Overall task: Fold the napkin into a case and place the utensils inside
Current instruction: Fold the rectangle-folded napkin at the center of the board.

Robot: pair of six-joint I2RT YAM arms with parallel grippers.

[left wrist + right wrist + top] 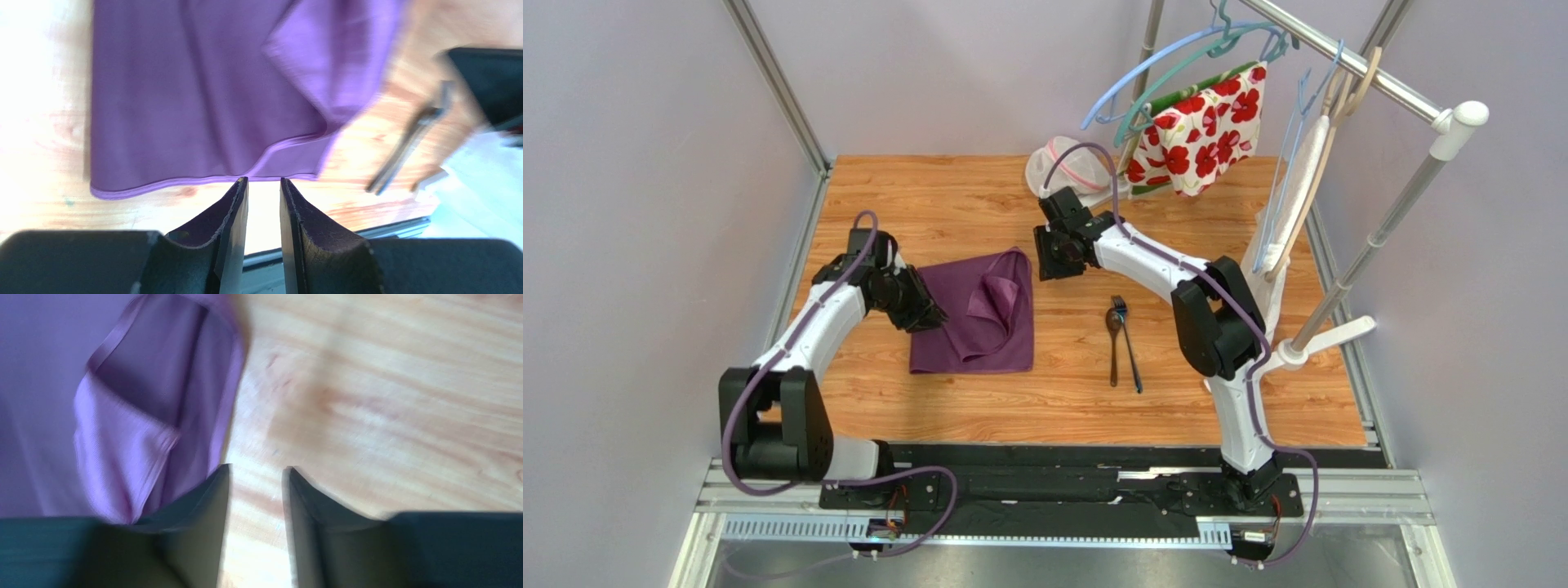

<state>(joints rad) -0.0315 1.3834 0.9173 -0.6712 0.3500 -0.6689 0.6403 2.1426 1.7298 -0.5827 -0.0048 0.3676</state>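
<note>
The plain dark purple square cloth napkin (955, 331) is lying flat on the wooden worktop (891, 196) between the two arms. Its far right corner is turning back over itself as a loose, puckered flap (1001, 294), so the case is looking only begun, not yet a narrow pocket. The left fingers (236, 205) are standing partly apart with bare worktop showing through the gap, gripping nothing. The napkin's hemmed edge is lying just at their tips, with none of it between them. The right fingers (212, 496) are likewise standing partly apart and holding nothing. They are hovering over bare wood, with the flap just beside the outer side of one finger rather than between the two. Both arms are probably sitting at opposite edges so each can take a side for the next fold. The two slim dark metal utensils (1120, 343) are waiting side by side on the worktop, right of the napkin and apart from it.
</note>
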